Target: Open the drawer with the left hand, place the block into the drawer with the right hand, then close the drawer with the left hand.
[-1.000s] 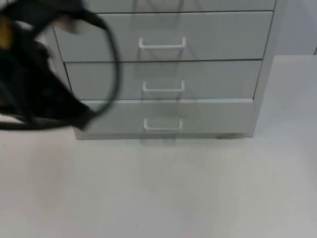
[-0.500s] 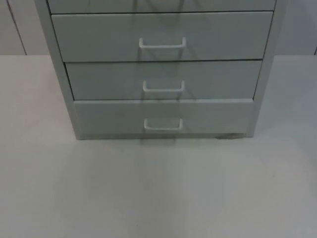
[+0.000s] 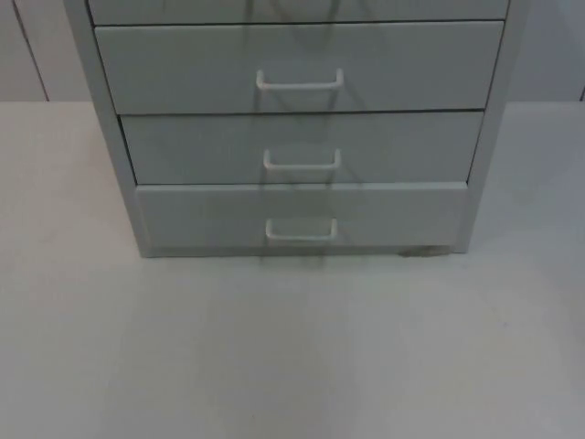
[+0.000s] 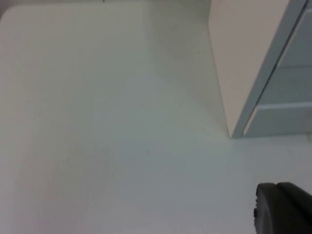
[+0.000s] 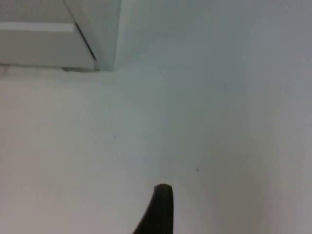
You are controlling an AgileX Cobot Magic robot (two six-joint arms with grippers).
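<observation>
A grey drawer cabinet [image 3: 302, 137] stands at the back of the white table [image 3: 292, 347], with four drawer fronts in sight, the topmost cut off, the lower three each with a white handle. The bottom drawer [image 3: 302, 218] has its handle [image 3: 302, 230] at the middle, and its front sits slightly forward of the two just above. My left gripper [image 4: 282, 210] hovers over bare table to the left of the cabinet's front left corner [image 4: 237, 131]. Over the table off the cabinet's front right corner [image 5: 105, 66] hangs my right gripper [image 5: 161, 207].
The two middle drawers look pushed in. White table stretches in front of the cabinet and on both sides of it. A grey partition wall [image 3: 37, 50] stands behind.
The left arm, which covered the left side of the top view a second ago, has drawn out of that picture. The drawers have not moved.
</observation>
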